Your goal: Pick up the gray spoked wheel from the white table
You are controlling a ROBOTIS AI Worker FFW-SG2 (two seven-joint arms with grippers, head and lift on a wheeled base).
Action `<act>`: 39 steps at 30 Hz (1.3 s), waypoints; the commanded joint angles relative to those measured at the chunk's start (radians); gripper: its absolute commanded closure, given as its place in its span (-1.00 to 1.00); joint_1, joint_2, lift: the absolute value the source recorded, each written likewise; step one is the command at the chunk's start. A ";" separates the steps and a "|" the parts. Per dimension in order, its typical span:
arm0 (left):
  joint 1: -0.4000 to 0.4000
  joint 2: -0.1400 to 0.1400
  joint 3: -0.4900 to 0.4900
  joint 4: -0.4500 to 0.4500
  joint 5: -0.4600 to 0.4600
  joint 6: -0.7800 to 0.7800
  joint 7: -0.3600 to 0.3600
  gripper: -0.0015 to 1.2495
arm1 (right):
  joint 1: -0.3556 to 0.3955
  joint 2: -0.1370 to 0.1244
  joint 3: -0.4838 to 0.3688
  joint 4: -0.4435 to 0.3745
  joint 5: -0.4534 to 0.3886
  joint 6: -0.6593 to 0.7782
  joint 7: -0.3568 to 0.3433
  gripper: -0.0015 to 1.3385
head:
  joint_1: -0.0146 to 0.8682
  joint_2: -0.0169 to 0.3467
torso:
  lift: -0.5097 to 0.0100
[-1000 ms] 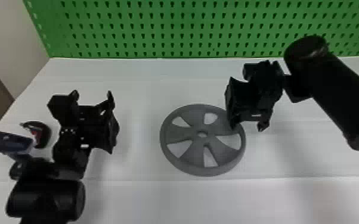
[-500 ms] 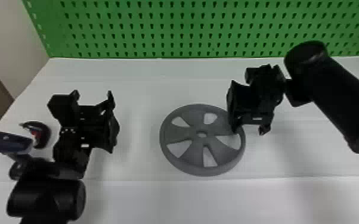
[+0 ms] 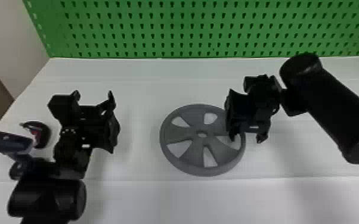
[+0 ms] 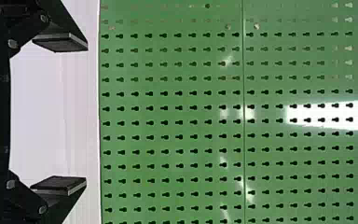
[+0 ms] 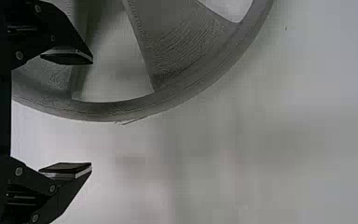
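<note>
Green pegboard (image 3: 187, 29) stands upright behind the white table (image 3: 146, 202); plain gray wall (image 3: 12, 26) at the far left. Gray spoked wheel (image 3: 177, 134): lying flat on the table, between the two grippers in the head view, nearer the right one. Spokes broad, with openings between them; small hole at the hub.

Right gripper (image 3: 247, 137): at the wheel's right side, arm entering from the right edge. Jaws released, standing well apart. Right wrist view: one finger (image 5: 70, 57) is over the wheel, inside its rim; the other finger (image 5: 67, 170) is outside the rim, over the table. Contact with the wheel: cannot tell.

Left gripper (image 3: 93, 93): over the table's left part, apart from the wheel, jaws spread wide, nothing between them.

Also noted: dark blue object (image 3: 6, 141) and a red-and-black item (image 3: 43, 134) beside the left arm; identity unclear.
</note>
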 commanded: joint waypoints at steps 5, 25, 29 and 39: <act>0.001 0.000 0.000 0.000 0.003 0.000 0.000 -0.59 | 0.015 0.005 0.014 0.014 0.000 -0.027 0.050 -0.33 | 0.78 -0.66 | 0.58; -0.001 0.000 0.000 0.000 0.005 0.000 0.000 -0.59 | 0.008 0.005 0.014 0.031 0.026 -0.049 0.068 -0.32 | 0.78 -0.66 | 0.58; -0.001 0.000 -0.002 0.002 0.005 0.000 0.000 -0.60 | 0.008 0.005 0.016 0.031 0.029 -0.049 0.068 -0.32 | 0.78 -0.66 | 0.58; -0.001 0.000 0.000 0.003 0.005 0.000 0.000 -0.59 | 0.006 0.005 0.025 0.028 0.040 -0.061 0.073 -0.24 | 0.78 -0.66 | 0.58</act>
